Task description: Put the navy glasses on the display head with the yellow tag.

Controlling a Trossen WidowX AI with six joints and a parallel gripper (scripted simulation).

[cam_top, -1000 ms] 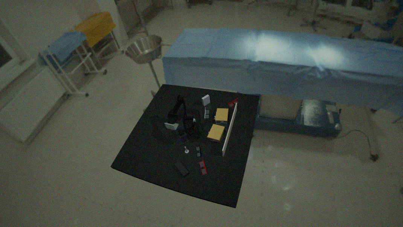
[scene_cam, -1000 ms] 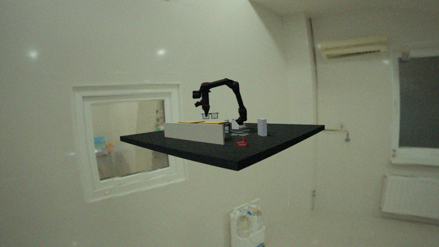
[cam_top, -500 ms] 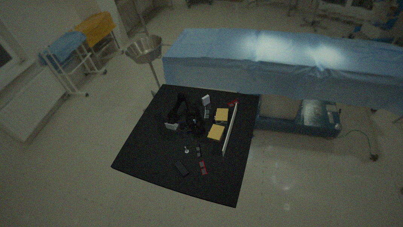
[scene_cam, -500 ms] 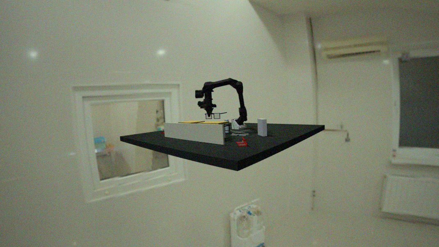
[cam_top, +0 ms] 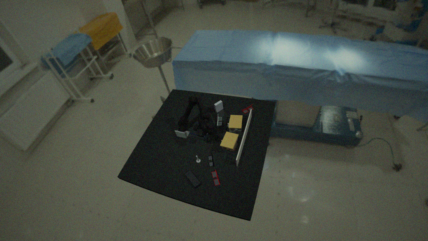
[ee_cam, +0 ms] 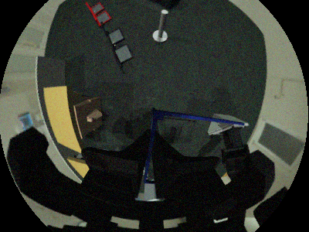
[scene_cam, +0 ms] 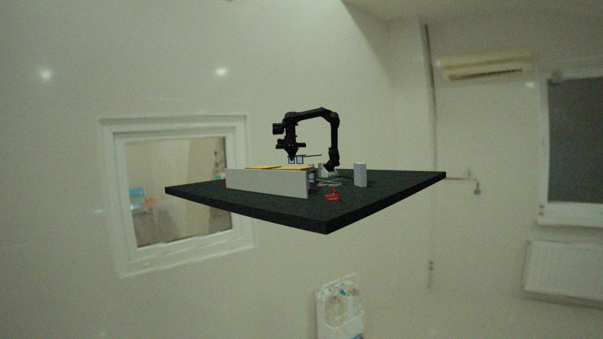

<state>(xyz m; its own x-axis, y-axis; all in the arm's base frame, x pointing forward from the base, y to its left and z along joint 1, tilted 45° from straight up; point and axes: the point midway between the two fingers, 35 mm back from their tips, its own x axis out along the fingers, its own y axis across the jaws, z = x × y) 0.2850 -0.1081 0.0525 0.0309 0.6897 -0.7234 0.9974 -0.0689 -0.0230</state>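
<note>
My gripper (scene_cam: 291,152) (ee_cam: 151,131) is shut on the navy glasses (scene_cam: 296,159) (ee_cam: 196,117) and holds them in the air above the black mat (cam_top: 155,167) (scene_cam: 379,185). The lenses hang below the fingers and the thin blue temples stick out, open. Two display heads with yellow tops (cam_top: 235,121) (cam_top: 229,139) stand in front of a white board (cam_top: 243,136) (scene_cam: 267,182). In the wrist view one head (ee_cam: 89,116) shows at the left, beside the glasses and lower. I cannot tell which head bears the yellow tag.
On the mat lie red glasses (cam_top: 215,177) (ee_cam: 99,12), grey glasses (cam_top: 210,160) (ee_cam: 120,48), a dark case (cam_top: 192,179) and a small white peg (cam_top: 197,159) (ee_cam: 162,25). A white box (cam_top: 218,105) (scene_cam: 359,174) and more red glasses (cam_top: 247,109) (scene_cam: 331,196) lie at the far side.
</note>
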